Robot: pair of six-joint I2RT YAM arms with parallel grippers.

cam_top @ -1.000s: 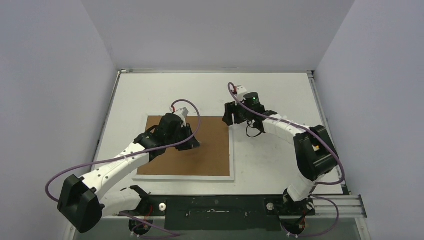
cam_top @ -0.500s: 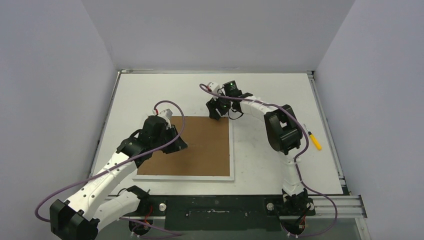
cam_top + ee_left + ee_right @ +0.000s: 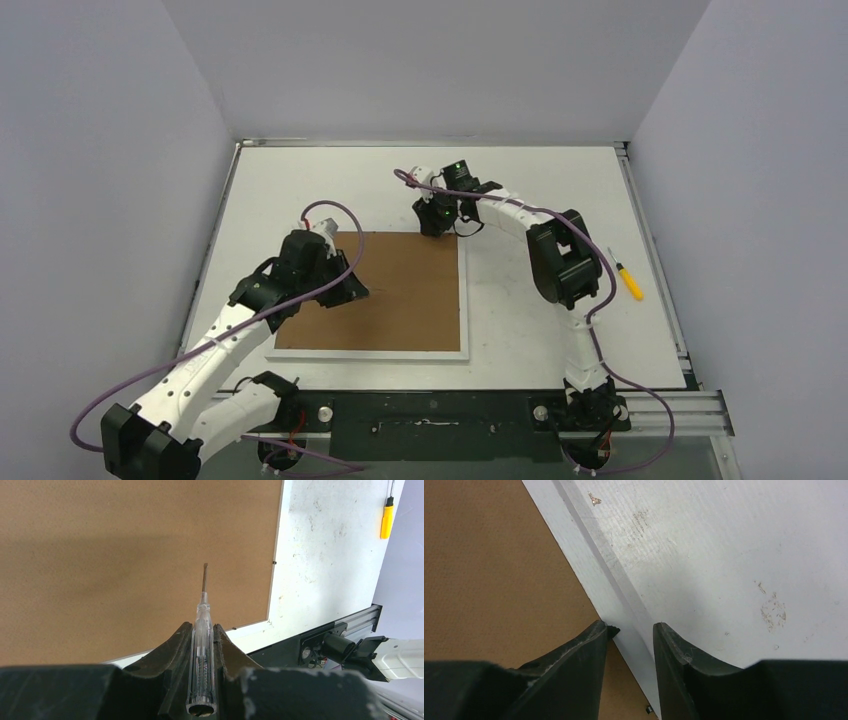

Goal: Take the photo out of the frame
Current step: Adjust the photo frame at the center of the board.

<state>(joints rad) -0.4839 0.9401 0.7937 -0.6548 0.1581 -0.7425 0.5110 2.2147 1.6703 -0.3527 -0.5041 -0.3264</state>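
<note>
The frame [image 3: 400,310] lies face down on the table, its brown fibreboard back up inside a narrow white border. The photo is hidden. My left gripper [image 3: 352,290] is over the left part of the back, shut on a clear-handled screwdriver [image 3: 202,645] whose tip hangs just above the board [image 3: 100,555]. My right gripper [image 3: 432,225] is at the frame's far edge, its fingers [image 3: 579,655] closed on the white border [image 3: 589,575] beside a small black retaining tab [image 3: 613,629].
An orange-handled screwdriver [image 3: 629,281] lies on the table to the right of the right arm; it also shows in the left wrist view [image 3: 386,517]. The black mounting rail [image 3: 440,412] runs along the near edge. Grey walls enclose the table.
My right gripper shifted slightly left and down at the frame's far edge. My left gripper drew back leftwards over the board with the screwdriver.
</note>
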